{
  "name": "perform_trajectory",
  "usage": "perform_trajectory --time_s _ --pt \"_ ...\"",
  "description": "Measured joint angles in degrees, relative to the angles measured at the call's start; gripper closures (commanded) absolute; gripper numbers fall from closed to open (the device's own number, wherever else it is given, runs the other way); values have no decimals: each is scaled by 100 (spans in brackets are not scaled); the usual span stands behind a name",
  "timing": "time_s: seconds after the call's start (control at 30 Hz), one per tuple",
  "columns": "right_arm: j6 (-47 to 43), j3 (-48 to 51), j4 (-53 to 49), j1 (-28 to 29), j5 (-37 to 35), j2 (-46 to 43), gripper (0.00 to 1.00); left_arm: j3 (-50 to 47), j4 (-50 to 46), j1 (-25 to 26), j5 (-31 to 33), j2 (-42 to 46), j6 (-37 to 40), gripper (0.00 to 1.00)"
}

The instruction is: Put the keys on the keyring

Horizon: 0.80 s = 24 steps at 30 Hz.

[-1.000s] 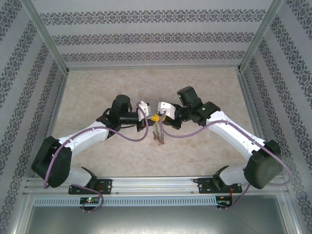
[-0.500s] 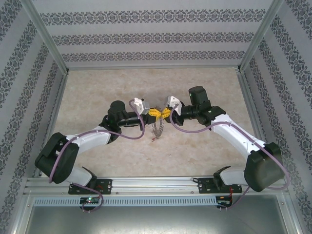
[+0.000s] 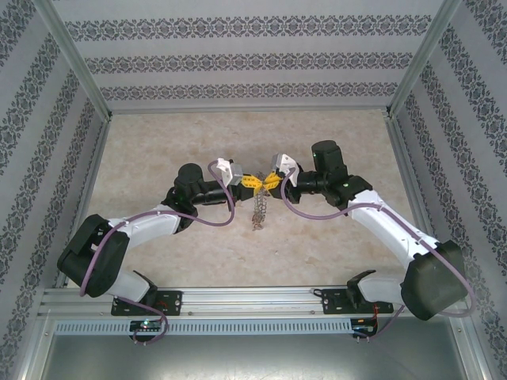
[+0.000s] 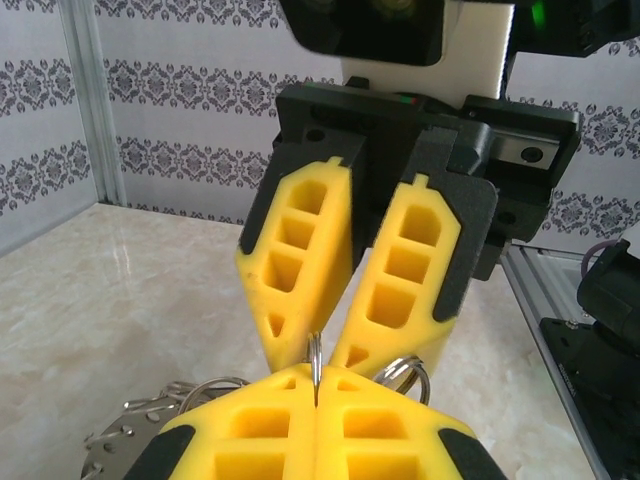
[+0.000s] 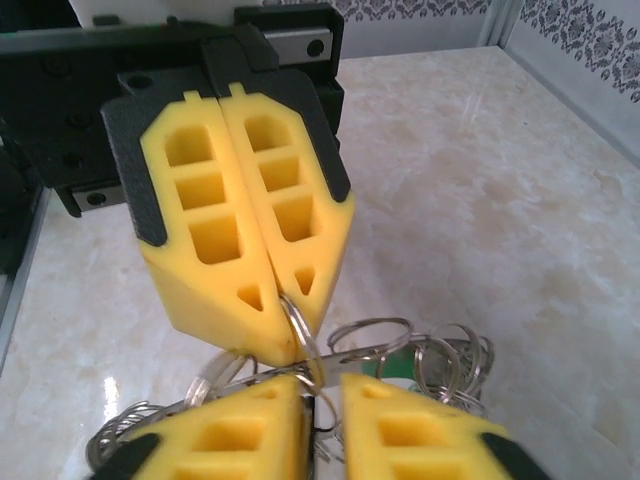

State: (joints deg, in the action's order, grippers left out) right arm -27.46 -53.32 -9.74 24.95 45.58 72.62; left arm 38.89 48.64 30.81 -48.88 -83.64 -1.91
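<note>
My left claw (image 4: pixel 315 390) is clamped fully together on one thin wire loop (image 4: pixel 314 350) of the keyring (image 3: pixel 257 210). The loop stands edge-up out of its tips. My right claw (image 5: pixel 322 390) meets it tip to tip, parted by a narrow gap, and that same loop runs down into the gap. I cannot tell whether the pads touch the wire. The rest of the keyring hangs just under both claws, its long axis pointing down toward the surface (image 3: pixel 158 142), with its fringe of loops fanned out beside my right claw.
</note>
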Motion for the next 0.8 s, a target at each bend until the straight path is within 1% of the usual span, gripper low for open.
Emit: perform_trajectory --time_s 0.03,0.07,0.13,0.17,0.27,0.3,0.33,0.4,0.53,0.6,0.7,0.73,0.8 --pt "26 4 2 7 -4 -7 90 0 -9 -4 0 0 11 100" --pt "28 9 11 7 -4 -7 95 0 -20 -4 2 0 17 100" --pt "39 24 9 7 -7 -7 96 0 -70 -7 4 0 42 100" --pt "37 24 -2 9 -11 -7 100 0 -94 -7 13 0 57 98" --pt "11 24 -72 57 -92 -7 100 4 -271 -7 4 39 186 88" --pt "9 24 -90 76 -122 -7 99 35 -424 -7 4 72 289 81" --pt "-7 24 -118 105 -157 -7 99 79 -621 -7 20 116 407 80" --pt "-103 22 -190 153 -234 -11 100 133 -981 -9 98 212 621 80" --pt "-372 -79 -494 280 -452 -11 100 417 -2035 -4 105 385 1287 79" --pt "-566 -229 -732 369 -603 7 100 601 -2535 0 85 450 1644 77" --pt "-815 -514 -1104 511 -870 68 100 986 -3401 22 55 476 2229 77" --pt "-885 -590 -1220 535 -931 83 100 1110 -3670 22 46 476 2424 78" --pt "-970 -678 -1349 588 -1029 107 100 1307 -4103 22 33 474 2717 83"
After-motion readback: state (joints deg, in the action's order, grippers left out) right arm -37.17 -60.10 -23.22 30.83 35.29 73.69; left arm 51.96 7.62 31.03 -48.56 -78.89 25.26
